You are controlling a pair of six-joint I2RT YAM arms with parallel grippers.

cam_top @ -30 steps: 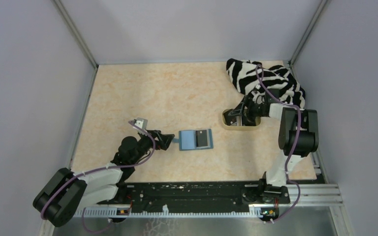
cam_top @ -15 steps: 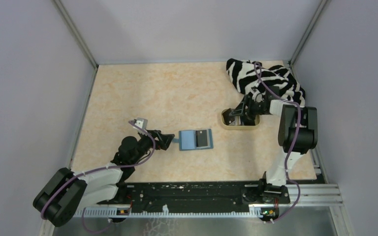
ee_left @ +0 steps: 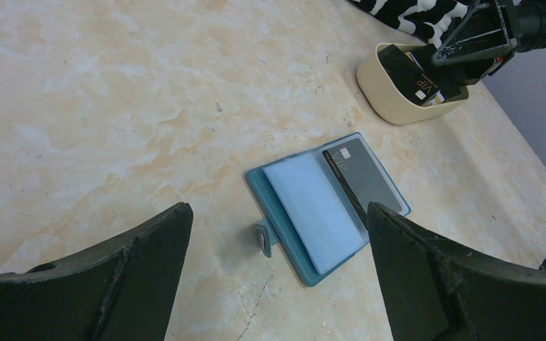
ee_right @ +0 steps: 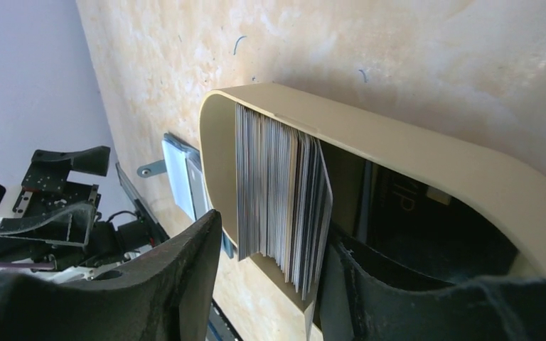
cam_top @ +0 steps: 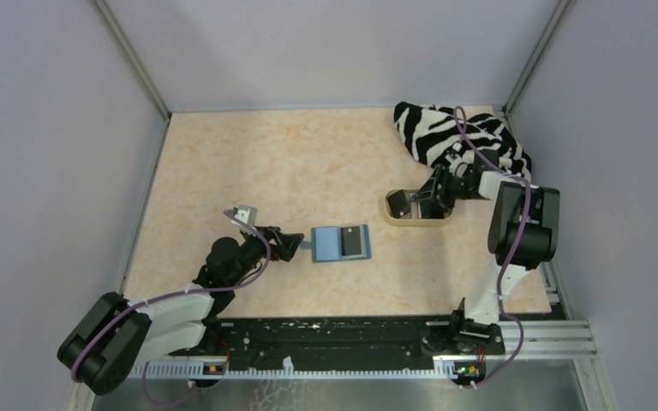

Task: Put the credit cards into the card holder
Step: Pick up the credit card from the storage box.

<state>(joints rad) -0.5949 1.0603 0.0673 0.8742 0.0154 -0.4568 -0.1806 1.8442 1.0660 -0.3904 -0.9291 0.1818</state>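
Note:
The teal card holder (cam_top: 330, 244) (ee_left: 306, 213) lies open on the table, with one black credit card (cam_top: 355, 241) (ee_left: 367, 177) in its right pocket. My left gripper (cam_top: 295, 246) (ee_left: 279, 210) hovers just left of it, open and empty. A thick stack of credit cards (ee_right: 277, 188) stands on edge in the tan oval tray (cam_top: 394, 216) (ee_right: 426, 153). My right gripper (cam_top: 411, 205) (ee_right: 274, 234) reaches into the tray's left end, open, its jaws straddling the stack. One finger is against the stack's side; the other stands over the tray with a gap to the stack.
A zebra-striped cloth (cam_top: 463, 137) (ee_left: 412, 11) is bunched at the back right, just behind the tray. More dark cards (ee_left: 419, 82) lie in the tray's right part. Grey walls close in the table on three sides.
The right gripper's jaws have narrowed around the card stack and the wrist has shifted slightly right over the tray. The left arm and card holder have not moved.

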